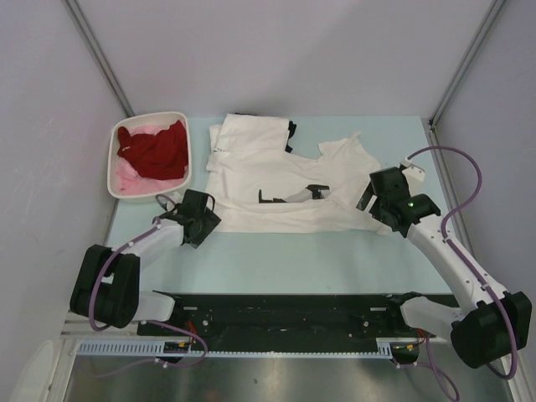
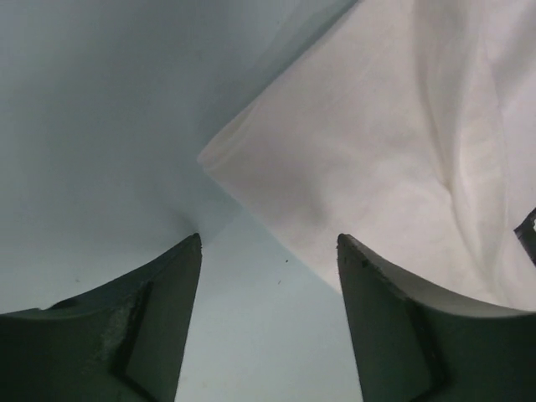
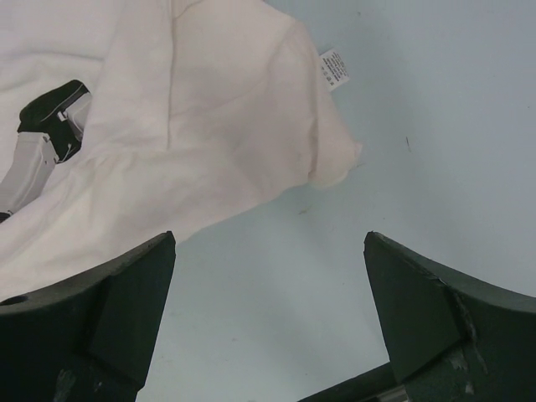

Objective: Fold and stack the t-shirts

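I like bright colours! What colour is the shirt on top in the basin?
Dark red shirt, clearest in the top view.

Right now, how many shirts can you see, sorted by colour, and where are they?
Cream-white t-shirts spread on the table: 1 clearly, perhaps another beneath it
Black t-shirt, only an edge showing from under the white cloth: 1
Dark red t-shirt in the white basin: 1
Pink t-shirt in the basin, under the red one: 1
Total: 4 at least

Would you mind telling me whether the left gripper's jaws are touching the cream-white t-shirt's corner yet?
Apart. In the left wrist view, the left gripper has open jaws, with bare table between them and the cream-white t-shirt corner ahead.
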Robot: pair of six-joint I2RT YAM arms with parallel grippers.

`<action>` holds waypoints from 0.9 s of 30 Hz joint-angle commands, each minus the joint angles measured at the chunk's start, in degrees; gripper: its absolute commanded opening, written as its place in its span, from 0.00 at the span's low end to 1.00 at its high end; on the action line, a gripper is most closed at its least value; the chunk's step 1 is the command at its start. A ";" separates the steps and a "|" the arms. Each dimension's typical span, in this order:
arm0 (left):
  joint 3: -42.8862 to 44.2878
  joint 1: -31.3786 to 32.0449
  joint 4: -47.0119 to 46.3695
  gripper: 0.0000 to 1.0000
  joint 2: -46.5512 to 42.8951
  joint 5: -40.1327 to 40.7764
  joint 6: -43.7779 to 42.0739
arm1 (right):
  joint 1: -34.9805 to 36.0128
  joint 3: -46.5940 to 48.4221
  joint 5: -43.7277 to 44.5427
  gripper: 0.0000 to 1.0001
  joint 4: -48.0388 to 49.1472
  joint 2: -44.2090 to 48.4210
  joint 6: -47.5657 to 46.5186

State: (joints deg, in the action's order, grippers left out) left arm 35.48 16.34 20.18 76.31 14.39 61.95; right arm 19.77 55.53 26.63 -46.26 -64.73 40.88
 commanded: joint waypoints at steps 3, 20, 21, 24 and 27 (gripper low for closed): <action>1.51 0.01 -0.59 0.59 4.01 4.06 3.61 | 0.18 0.46 1.67 1.00 -1.64 3.29 -1.07; 1.25 -7.63 -1.73 0.00 0.77 2.22 -0.86 | -7.37 -3.67 2.11 0.97 -5.08 -2.94 1.39; 1.25 -7.98 -1.64 0.00 0.33 2.13 -1.13 | -7.55 -4.02 0.63 0.96 -3.33 -3.90 1.04; 1.43 -8.60 -2.08 0.00 0.24 1.34 -1.66 | -7.46 -4.46 -0.26 0.92 -0.77 -5.84 1.04; 1.60 -8.95 -2.60 0.00 0.85 0.55 -2.10 | -6.94 -4.46 -3.07 0.91 1.08 -7.60 1.39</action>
State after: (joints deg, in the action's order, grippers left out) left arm 36.95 8.34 18.09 77.97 15.00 61.43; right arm 12.36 50.98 26.44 -49.78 -71.07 41.74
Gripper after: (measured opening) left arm 0.005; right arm 0.916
